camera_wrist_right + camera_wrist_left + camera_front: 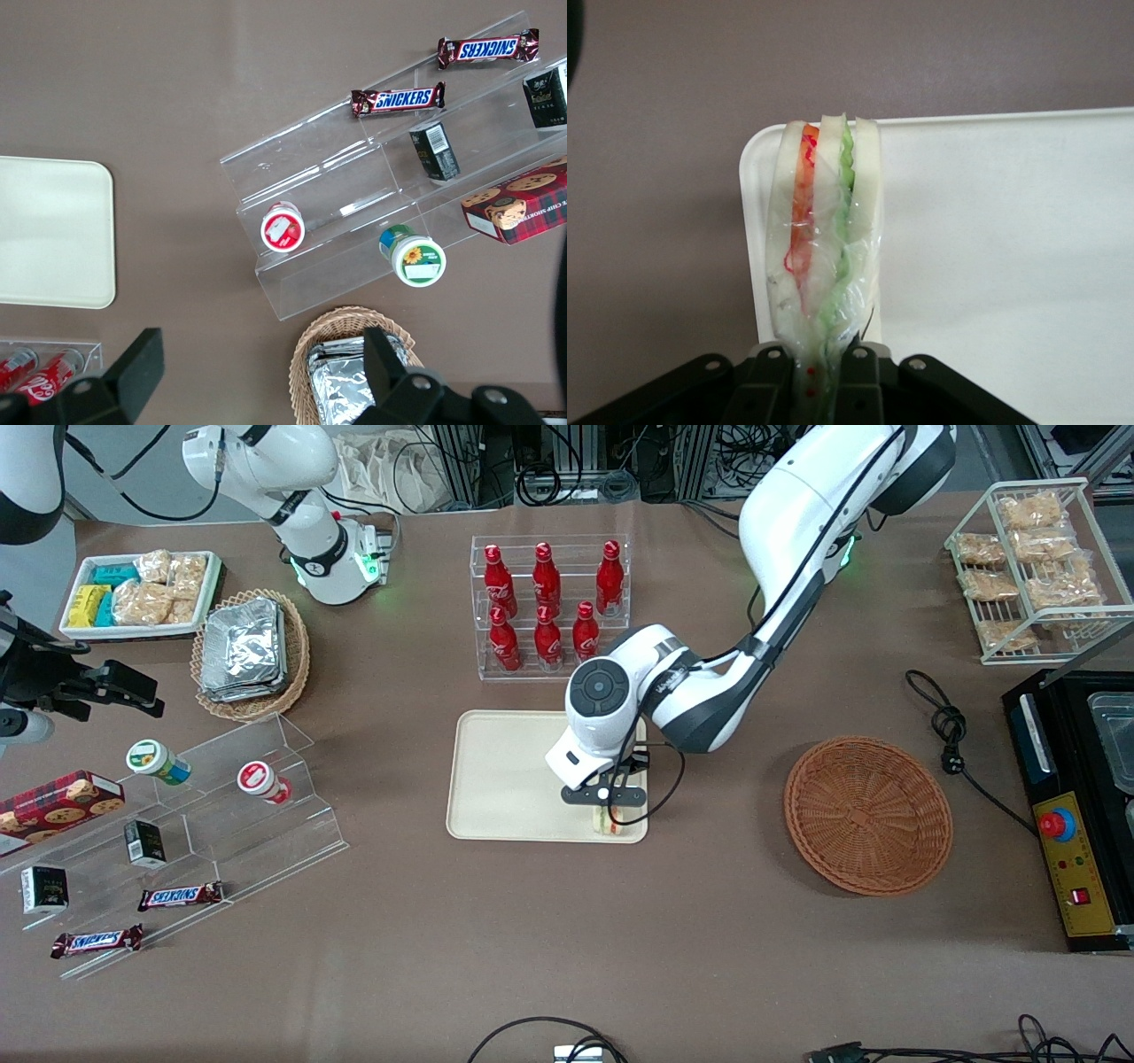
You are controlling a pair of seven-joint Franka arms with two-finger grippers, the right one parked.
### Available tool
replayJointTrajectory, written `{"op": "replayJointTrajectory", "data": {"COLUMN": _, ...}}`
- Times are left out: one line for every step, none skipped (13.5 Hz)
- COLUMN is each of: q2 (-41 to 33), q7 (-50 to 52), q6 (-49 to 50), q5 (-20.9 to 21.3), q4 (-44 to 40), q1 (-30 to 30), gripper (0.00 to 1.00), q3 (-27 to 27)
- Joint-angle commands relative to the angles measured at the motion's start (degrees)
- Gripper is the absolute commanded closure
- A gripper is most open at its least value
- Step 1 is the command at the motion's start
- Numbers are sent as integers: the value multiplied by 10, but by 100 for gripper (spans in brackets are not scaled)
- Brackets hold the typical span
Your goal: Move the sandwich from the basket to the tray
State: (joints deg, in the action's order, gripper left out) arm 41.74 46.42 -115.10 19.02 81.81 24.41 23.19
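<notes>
Front view: gripper (606, 808) with sandwich (608, 823) over tray (496, 779).

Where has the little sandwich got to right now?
The sandwich is clamped in the gripper, over the tray corner nearest the front camera and the empty basket.

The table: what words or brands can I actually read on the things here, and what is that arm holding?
"SNICKERS": on two bars by the clear shelf.
"CHIP SHORTB...": cut off, on the red cookie box.
Red bottles: white script, unreadable.
Black boxes, two cups' lids: print too small.
The gripper holds the sandwich, unlabelled, over the tray.
</notes>
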Motion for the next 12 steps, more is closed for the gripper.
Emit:
{"op": "replayJointTrajectory", "data": {"q2": 23, "q7": 41, "q6": -6, "q5": 45, "q4": -3, "q1": 6, "gripper": 100, "q3": 1}}
{"op": "replayJointTrajectory", "data": {"q2": 30, "q7": 59, "q6": -9, "q5": 46, "q4": -3, "q1": 10, "gripper": 100, "q3": 1}}
{"op": "replayJointTrajectory", "data": {"q2": 34, "q7": 67, "q6": -20, "q5": 47, "q4": -3, "q1": 13, "gripper": 100, "q3": 1}}
{"op": "replayJointTrajectory", "data": {"q2": 35, "q7": 71, "q6": -29, "q5": 45, "q4": -2, "q1": 13, "gripper": 100, "q3": 1}}
{"op": "replayJointTrajectory", "data": {"q2": 36, "q7": 71, "q6": -30, "q5": 45, "q4": -2, "q1": 13, "gripper": 100, "q3": 1}}
{"op": "replayJointTrajectory", "data": {"q2": 37, "q7": 71, "q6": -30, "q5": 45, "q4": -2, "q1": 13, "gripper": 88, "q3": 1}}
{"op": "replayJointTrajectory", "data": {"q2": 39, "q7": 71, "q6": -31, "q5": 46, "q4": -2, "q1": 13, "gripper": 34, "q3": 1}}
{"op": "replayJointTrajectory", "data": {"q2": 39, "q7": 69, "q6": -36, "q5": 49, "q4": 3, "q1": 13, "gripper": 0, "q3": 1}}
{"op": "replayJointTrajectory", "data": {"q2": 37, "q7": 69, "q6": -45, "q5": 48, "q4": 9, "q1": 12, "gripper": 0, "q3": 0}}
{"op": "replayJointTrajectory", "data": {"q2": 37, "q7": 69, "q6": -50, "q5": 49, "q4": 11, "q1": 13, "gripper": 0, "q3": 0}}
{"op": "replayJointTrajectory", "data": {"q2": 37, "q7": 68, "q6": -50, "q5": 49, "q4": 11, "q1": 13, "gripper": 0, "q3": 0}}
{"op": "replayJointTrajectory", "data": {"q2": 37, "q7": 65, "q6": -51, "q5": 49, "q4": 11, "q1": 12, "gripper": 0, "q3": -1}}
